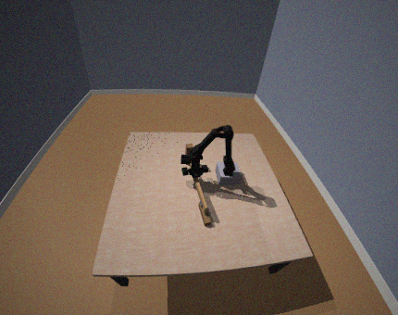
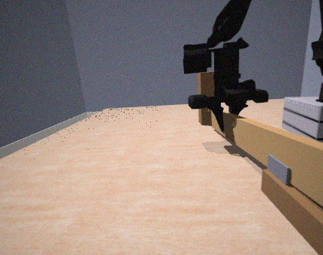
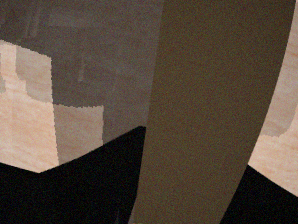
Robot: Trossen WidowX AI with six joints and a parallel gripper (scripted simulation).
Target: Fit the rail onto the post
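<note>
Gripping rail (image 2: 277,144), pincer (image 2: 228,112) beside post (image 2: 206,88).

I see no readable text, labels, brands, numbers or signs in any of my three views. The rail (image 2: 285,150), the post (image 2: 206,94) and the small grey bracket plate (image 2: 279,169) all show plain surfaces, and the grey base block only dark stripes. The dark speckles on the table (image 2: 123,111) aren't characters.

Top high/far; ext low; wrist close.
</note>
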